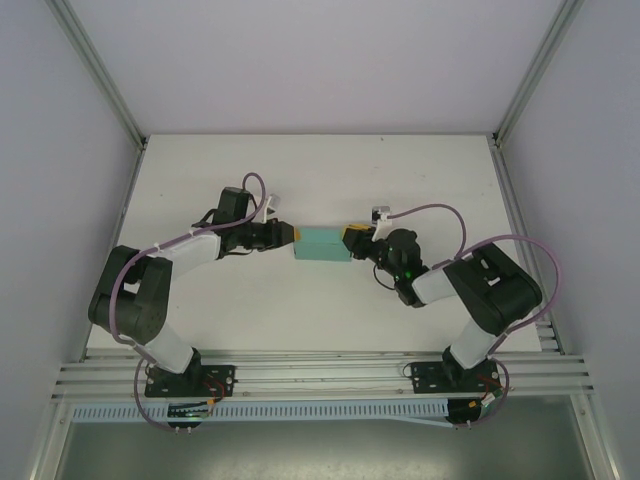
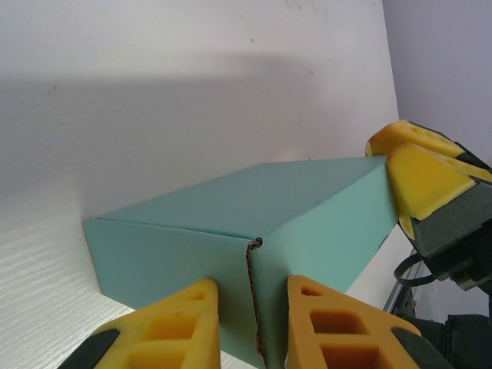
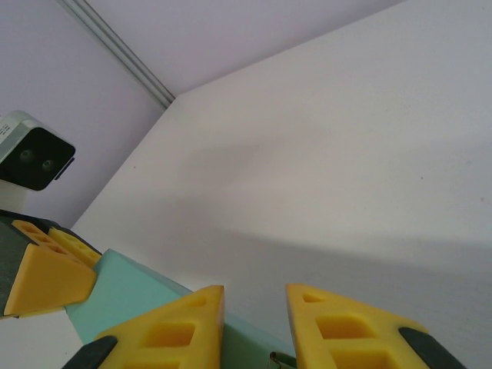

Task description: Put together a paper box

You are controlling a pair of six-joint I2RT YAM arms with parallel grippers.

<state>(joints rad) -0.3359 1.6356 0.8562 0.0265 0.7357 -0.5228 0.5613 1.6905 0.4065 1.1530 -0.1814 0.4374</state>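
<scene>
**Both ends of the paper box (image 1: 320, 244) met by a gripper**

From above, at mid-table: a small, shallow teal rectangle, already folded up, long side running left to right on the white table (image 1: 320, 170). At its left end, touching or just beside it, the left gripper (image 1: 288, 236). At its right end, the right gripper (image 1: 352, 236), reaching inward from the opposite side.

From the left wrist: yellow fingers (image 2: 177, 327) narrowed to a small gap astride an upright corner edge of the box, with the raw corrugated edge of the card showing in that gap. Cannot tell whether the pads actually press the card or stop just short. Against the box's far upper corner, the right gripper's yellow fingertips, dark housing behind them.

From the right wrist: yellow fingers (image 3: 354, 327) drawn near together over the box's end, with teal card visible below and between them. Again cannot tell whether clamped on it or merely close. Past the box on the left, the other gripper's yellow fingertip and, above it, a grey camera housing (image 3: 34, 154). Behind, a soft shadow across the tabletop.
</scene>
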